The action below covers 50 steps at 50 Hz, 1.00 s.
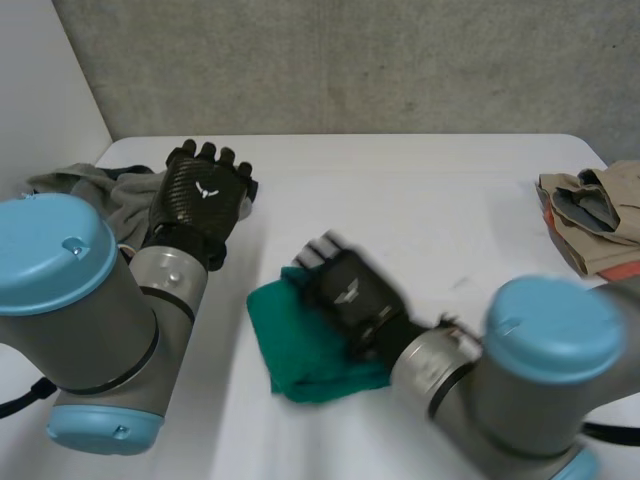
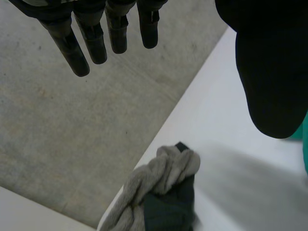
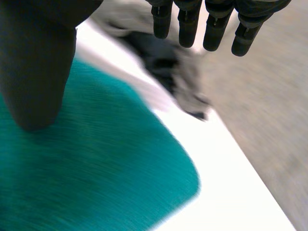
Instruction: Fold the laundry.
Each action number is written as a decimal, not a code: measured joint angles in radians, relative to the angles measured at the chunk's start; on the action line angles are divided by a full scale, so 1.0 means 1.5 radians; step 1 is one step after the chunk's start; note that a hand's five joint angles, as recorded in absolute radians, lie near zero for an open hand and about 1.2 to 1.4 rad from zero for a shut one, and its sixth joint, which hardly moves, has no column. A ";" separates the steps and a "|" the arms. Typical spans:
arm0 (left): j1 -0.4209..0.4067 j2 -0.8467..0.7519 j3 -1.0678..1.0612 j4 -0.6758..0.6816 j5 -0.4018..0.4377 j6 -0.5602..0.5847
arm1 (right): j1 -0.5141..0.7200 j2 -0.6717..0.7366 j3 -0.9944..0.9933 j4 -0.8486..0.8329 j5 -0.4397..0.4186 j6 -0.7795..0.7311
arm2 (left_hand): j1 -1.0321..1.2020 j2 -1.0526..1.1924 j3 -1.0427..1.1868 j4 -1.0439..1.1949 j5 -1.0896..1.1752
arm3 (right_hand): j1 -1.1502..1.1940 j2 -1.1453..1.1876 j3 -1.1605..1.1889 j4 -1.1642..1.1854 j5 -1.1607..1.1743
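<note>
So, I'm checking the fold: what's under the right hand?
The green cloth lies on the white table under the open right hand. The patch beneath the palm is covered, so whether the hand touches it cannot be seen.

— How many lots of laundry sit on the worktop [image 1: 430, 200]?
— Three: one green cloth [image 1: 300, 350] at six o'clock, one grey heap [image 1: 100, 188] at ten o'clock, one tan pile [image 1: 600, 215] at three o'clock.
— And hands?
— Two: the left hand [image 1: 200, 195] and the right hand [image 1: 350, 290].
— Worktops?
— Just one.
</note>
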 measured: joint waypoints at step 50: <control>-0.107 -0.163 0.094 -0.169 -0.072 -0.159 | -0.102 0.049 -0.118 0.191 0.088 0.120 | 0.000 0.000 0.000 0.000 -0.001 | -0.007 0.000 0.000 0.000 0.000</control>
